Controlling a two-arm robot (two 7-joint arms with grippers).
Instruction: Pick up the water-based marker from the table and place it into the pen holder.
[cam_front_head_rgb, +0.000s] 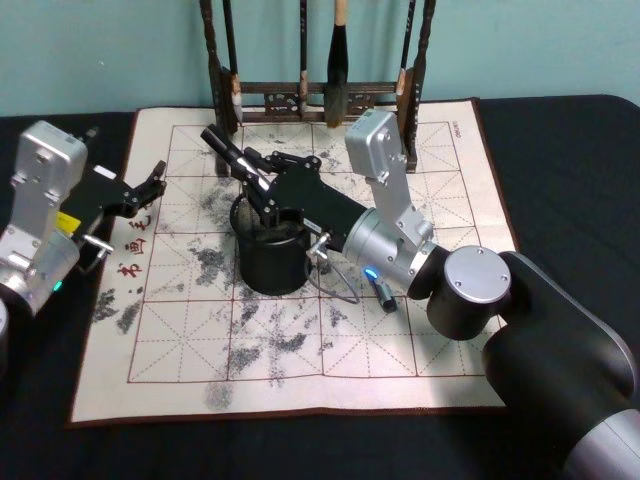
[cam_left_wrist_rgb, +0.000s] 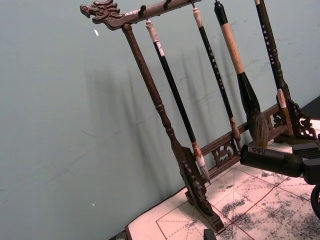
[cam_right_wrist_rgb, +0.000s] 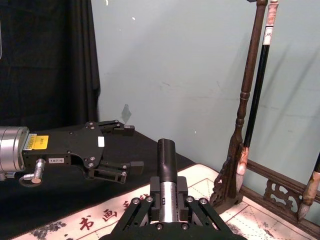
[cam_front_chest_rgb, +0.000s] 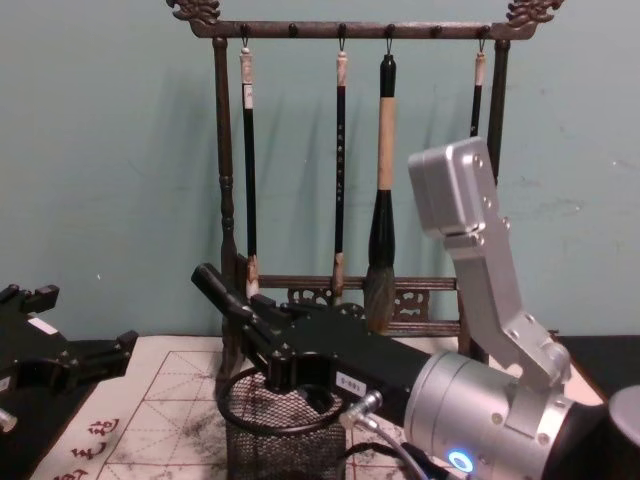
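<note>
From the head view, your right claw (cam_front_head_rgb: 258, 180) is pinching the black cylindrical water-based marker (cam_front_head_rgb: 222, 147). The marker tilts up toward the rear left, just above the open mouth of the small black wire-mesh pen holder (cam_front_head_rgb: 270, 258). The holder stands upright near the middle of the cream calligraphy mat (cam_front_head_rgb: 400, 340), with its red grid lines and grey ink blotches, which lies on the flat dark worktop (cam_front_head_rgb: 560, 150). Your left claw (cam_front_head_rgb: 152, 185) hovers with its fingers spread over the mat's left edge, well apart from the holder. The tall dark wooden brush rack (cam_front_head_rgb: 290, 100), hung with brushes, stands at the back of the mat. In the left wrist view you see that rack (cam_left_wrist_rgb: 150, 85) close up against the teal wall (cam_left_wrist_rgb: 60, 125), and the marker's black barrel (cam_left_wrist_rgb: 272, 161) hangs over the mat beside the rack's foot. In the right wrist view the marker (cam_right_wrist_rgb: 167, 157) sticks straight out between your right claw's fingers (cam_right_wrist_rgb: 183, 186), which press on it from both sides. Farther off, your left claw (cam_right_wrist_rgb: 131, 146) is spread open. In the chest view your right claw (cam_front_chest_rgb: 265, 335) grips the marker (cam_front_chest_rgb: 215, 285) at a slant over the rim of the mesh holder (cam_front_chest_rgb: 275, 435). The marker's free end points up and to the left, while your left claw (cam_front_chest_rgb: 78, 320) hangs open at the left edge.
</note>
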